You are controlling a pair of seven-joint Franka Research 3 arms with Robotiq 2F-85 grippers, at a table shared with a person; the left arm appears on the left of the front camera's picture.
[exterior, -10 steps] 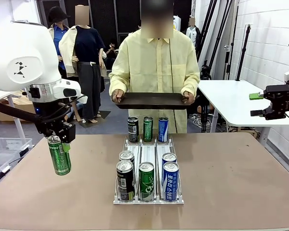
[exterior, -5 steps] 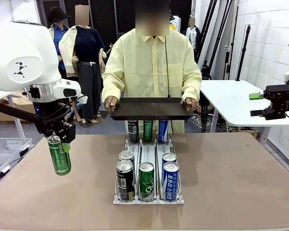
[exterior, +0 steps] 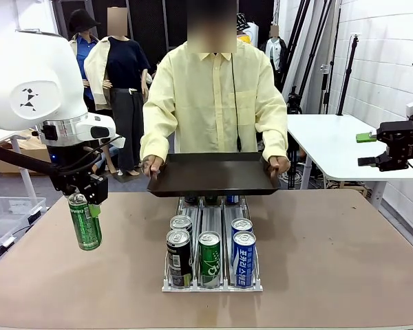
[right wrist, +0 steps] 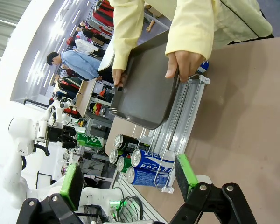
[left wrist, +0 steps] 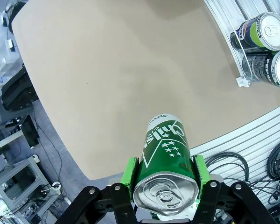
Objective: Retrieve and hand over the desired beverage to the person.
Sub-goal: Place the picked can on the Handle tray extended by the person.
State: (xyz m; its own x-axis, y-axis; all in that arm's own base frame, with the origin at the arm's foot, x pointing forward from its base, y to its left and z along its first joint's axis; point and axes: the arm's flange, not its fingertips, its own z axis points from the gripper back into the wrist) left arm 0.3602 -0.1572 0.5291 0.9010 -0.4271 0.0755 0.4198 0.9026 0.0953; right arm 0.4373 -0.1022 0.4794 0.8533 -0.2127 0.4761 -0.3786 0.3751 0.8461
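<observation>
Over the table's (exterior: 330, 240) left edge, from the front: grips a green can (exterior: 85, 223) in the left gripper (exterior: 87, 201), jaws clenched on its upper part, long axis upright, base clear of the tabletop. Faces the person (exterior: 213, 103) across the rack (exterior: 212, 287) of cans, with a dark tray (exterior: 213, 175) held in both hands over the rack's far end — away across the table and to the can's right, nearer this arm than the other. Holds the right gripper (exterior: 363, 150) off the table's right side, well apart. From the left wrist: looks down the can's length, lid nearest, green pads (left wrist: 130, 170) pressed to both sides. From the right wrist: spreads the fingers (right wrist: 73, 184) wide around nothing — tray far ahead.
</observation>
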